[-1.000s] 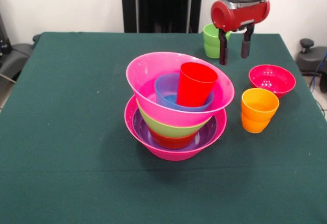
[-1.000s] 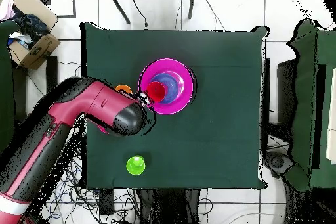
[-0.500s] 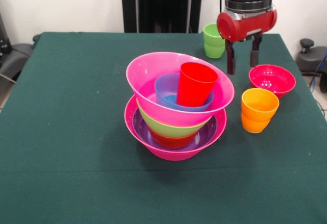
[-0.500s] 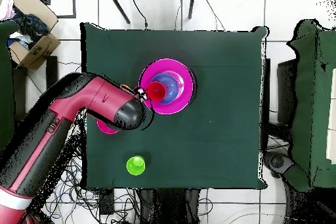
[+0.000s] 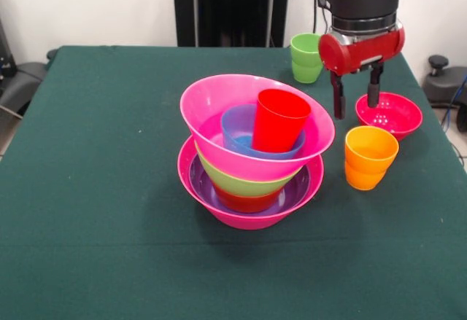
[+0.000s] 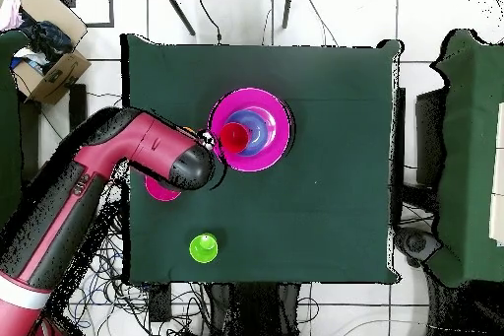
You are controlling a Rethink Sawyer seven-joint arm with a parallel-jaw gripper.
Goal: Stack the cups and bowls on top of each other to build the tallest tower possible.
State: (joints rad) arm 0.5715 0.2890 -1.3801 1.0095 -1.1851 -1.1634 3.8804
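Bowls and a red cup (image 5: 279, 119) are nested into a tower (image 5: 252, 152) at the table's middle. The gripper (image 5: 356, 92) hangs with its jaws apart and empty, near the crimson bowl (image 5: 388, 114) and the orange cup (image 5: 370, 157). Whichever is taken, one wall should probably be pinched squarely and lifted straight. In the overhead view the orange cup is hidden beneath the arm (image 6: 108, 194).

Green table (image 5: 95, 152); open cardboard box (image 6: 44, 44) on the floor.
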